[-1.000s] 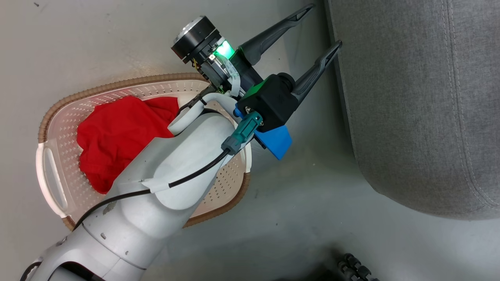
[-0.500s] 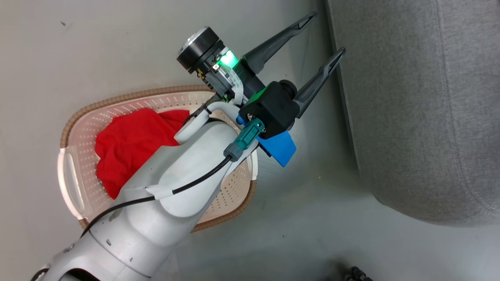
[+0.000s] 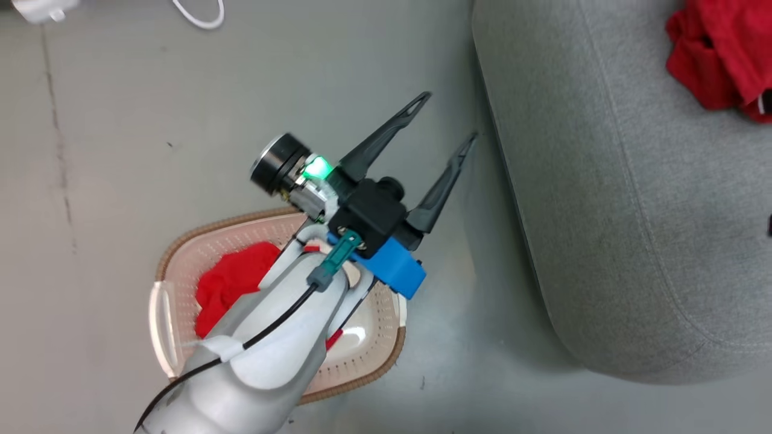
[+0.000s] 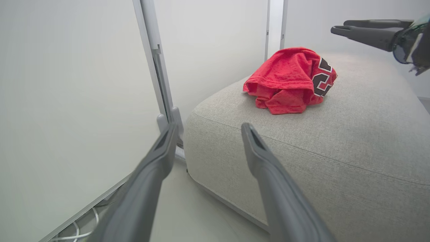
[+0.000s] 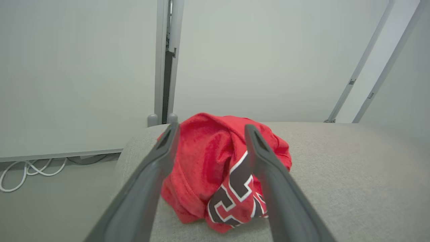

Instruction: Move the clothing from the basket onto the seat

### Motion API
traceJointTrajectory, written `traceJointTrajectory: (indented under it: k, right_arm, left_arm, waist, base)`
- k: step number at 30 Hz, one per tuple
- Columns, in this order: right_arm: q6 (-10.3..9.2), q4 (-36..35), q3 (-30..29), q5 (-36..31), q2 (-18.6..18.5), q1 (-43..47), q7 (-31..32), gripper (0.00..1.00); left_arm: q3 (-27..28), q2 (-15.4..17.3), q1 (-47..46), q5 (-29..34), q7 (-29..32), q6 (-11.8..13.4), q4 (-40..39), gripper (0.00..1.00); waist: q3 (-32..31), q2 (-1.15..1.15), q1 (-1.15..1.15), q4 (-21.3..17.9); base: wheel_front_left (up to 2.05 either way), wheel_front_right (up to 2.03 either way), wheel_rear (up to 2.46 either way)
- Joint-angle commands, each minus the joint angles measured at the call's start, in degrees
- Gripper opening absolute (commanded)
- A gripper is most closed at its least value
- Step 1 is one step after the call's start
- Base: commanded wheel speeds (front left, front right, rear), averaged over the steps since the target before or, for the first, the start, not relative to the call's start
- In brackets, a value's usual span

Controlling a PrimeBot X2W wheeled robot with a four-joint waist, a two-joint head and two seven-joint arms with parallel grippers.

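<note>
The basket (image 3: 208,228) stands on the floor at the lower left and holds one red piece of clothing (image 3: 232,286), partly hidden by my pale left forearm. My left gripper (image 3: 449,117) is open and holds nothing, above the floor between the basket and the seat (image 3: 609,199). The left wrist view shows my left gripper (image 4: 209,127) pointing at the seat's (image 4: 336,141) near corner. A second red garment (image 5: 205,168) with black-and-white number print lies bunched on the seat (image 5: 336,168). My right gripper (image 5: 211,127) stands open just above it, gripping nothing.
A strip of grey floor (image 3: 458,337) separates basket and seat. White cables (image 5: 20,171) lie along the wall to the left of the seat. Pale wall panels with metal posts (image 4: 158,67) rise close behind it. The right gripper (image 4: 337,27) also shows at the left wrist view's upper right.
The head camera has swung up and away, so the basket looks smaller and lower and the garment on the seat comes into sight. My left gripper stays open.
</note>
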Motion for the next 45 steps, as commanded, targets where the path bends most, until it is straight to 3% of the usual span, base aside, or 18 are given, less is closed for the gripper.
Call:
traceJointTrajectory:
  k: [1, 12, 24, 31, 45]
  right_arm:
    - [0.03, -1.3, 0.9, -0.3, 0.6, 2.1, -0.2, 1.00]
    - [0.02, -5.6, 10.0, -0.2, 3.9, 11.3, -0.2, 1.00]
    - [0.03, -9.6, 11.9, -1.1, 8.1, 20.6, -0.2, 1.00]
    - [0.03, -9.4, 11.9, -1.4, 10.8, 24.6, -0.2, 1.00]
    - [0.03, -9.0, 12.9, -3.6, 12.4, 28.0, -0.2, 1.00]
  left_arm:
    - [1.0, 0.3, 1.7, -0.4, -0.1, 0.5, -0.6, 1.00]
    - [12.5, 2.2, 13.4, -2.7, -0.1, 3.5, -3.5, 1.00]
    - [25.7, 1.9, 26.6, -1.9, -0.1, 4.1, -7.6, 1.00]
    - [30.1, 0.9, 32.6, 0.0, -0.1, 3.7, -10.0, 1.00]
    - [36.2, -0.8, 39.9, 1.9, -0.1, 2.9, -12.5, 1.00]
  waist:
    - [-4.3, 0.00, 0.01, 1.4]
    - [-14.9, 0.00, 0.01, 6.3]
    - [-24.2, 0.00, 0.01, 10.3]
    - [-26.6, 0.00, 0.01, 11.3]
    - [-28.6, 0.00, 0.01, 11.8]
  base:
    - [0.00, 0.00, 0.00]
    - [0.00, 0.00, 0.00]
    - [0.00, 0.00, 0.00]
    - [0.00, 0.00, 0.00]
    - [0.00, 0.00, 0.00]
